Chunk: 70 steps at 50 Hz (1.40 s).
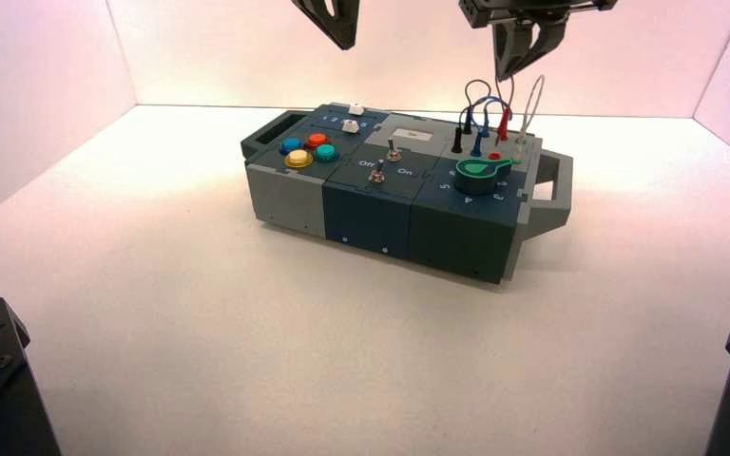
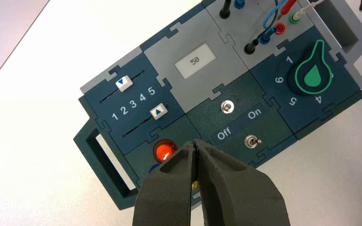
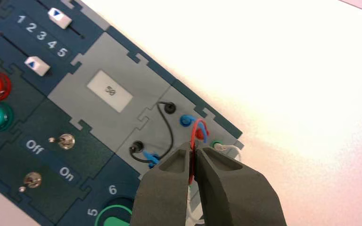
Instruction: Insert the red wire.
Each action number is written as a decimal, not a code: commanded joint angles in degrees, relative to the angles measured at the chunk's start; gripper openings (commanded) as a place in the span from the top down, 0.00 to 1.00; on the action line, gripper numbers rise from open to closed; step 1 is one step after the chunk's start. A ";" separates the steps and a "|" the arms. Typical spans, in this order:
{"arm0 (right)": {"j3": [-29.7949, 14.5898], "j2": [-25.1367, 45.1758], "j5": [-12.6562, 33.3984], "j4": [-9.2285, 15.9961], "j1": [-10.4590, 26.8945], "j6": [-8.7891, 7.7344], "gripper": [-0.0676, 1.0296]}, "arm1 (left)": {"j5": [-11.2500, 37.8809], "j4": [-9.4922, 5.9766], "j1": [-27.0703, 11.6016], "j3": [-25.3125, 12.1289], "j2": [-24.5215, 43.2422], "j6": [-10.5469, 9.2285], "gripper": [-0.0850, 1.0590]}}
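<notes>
Two end effectors hang over the box (image 1: 409, 190) on the white desk (image 1: 152, 313). On the left, the left end effector (image 2: 195, 155) waits above the button corner, near the lit red button (image 2: 164, 150); its fingers are pressed together and hold nothing.

In the middle, the small display (image 2: 195, 61) reads 50, and two toggle switches (image 2: 226, 107) sit beside the "Off" and "On" labels.

On the right, the right end effector (image 3: 193, 157) is over the socket panel, fingers closed and pinching the red wire (image 3: 193, 165) by its thin cable. One red plug (image 1: 503, 121) stands at the far row of sockets; the nearer red socket (image 2: 279, 29) looks free. The wire's loop rises between the blue wire (image 3: 202, 132) and the white wire (image 1: 532, 100).

To do this step well, I think the arm should keep the pinch firm, bring the free plug straight above the free red socket, hold it upright, and push down slowly without catching the neighbouring loops.
</notes>
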 commanded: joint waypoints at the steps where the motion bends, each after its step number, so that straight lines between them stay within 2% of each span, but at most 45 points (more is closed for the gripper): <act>1: -1.85 -0.70 0.44 0.18 0.79 0.26 0.96 | -0.26 0.00 -0.26 -1.67 -0.70 0.09 0.95; 18: -0.35 -0.97 0.88 0.88 0.97 0.35 0.96 | -0.26 0.00 -0.26 -1.67 -0.70 0.18 0.95; 70: -0.88 1.41 0.00 0.88 1.05 0.35 0.96 | -0.26 0.00 -0.26 -1.67 -0.70 0.18 0.95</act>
